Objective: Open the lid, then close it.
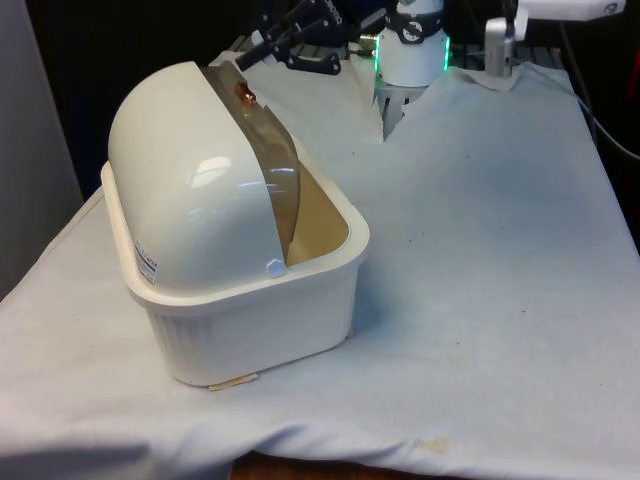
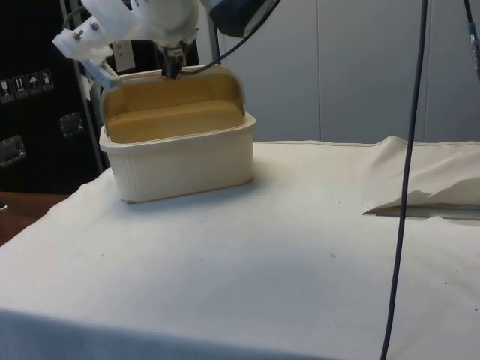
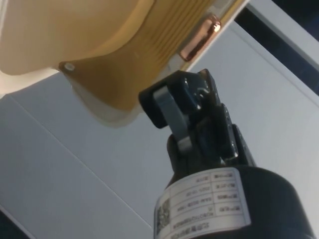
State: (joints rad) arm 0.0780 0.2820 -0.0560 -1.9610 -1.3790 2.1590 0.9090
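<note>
Bread box stands with its roll-top lid pushed back, gripper beside the copper knob.

The cream bread box [image 1: 250,300] sits on the counter [image 1: 480,250] toward the front view's left; its tinted lid [image 1: 270,175] is rolled up under the hood and nothing is visible inside. The gripper [image 3: 187,107] has its fingers [image 3: 169,107] pressed together, holding nothing, just beside the knob [image 3: 199,37]. The lid looks stiff, light and smooth; the knob seems the best hold.

White cloth [image 1: 480,250] over the table (creased at one edge), black curtains [image 1: 120,40] behind, pale grey wall panels [image 2: 360,67]
</note>
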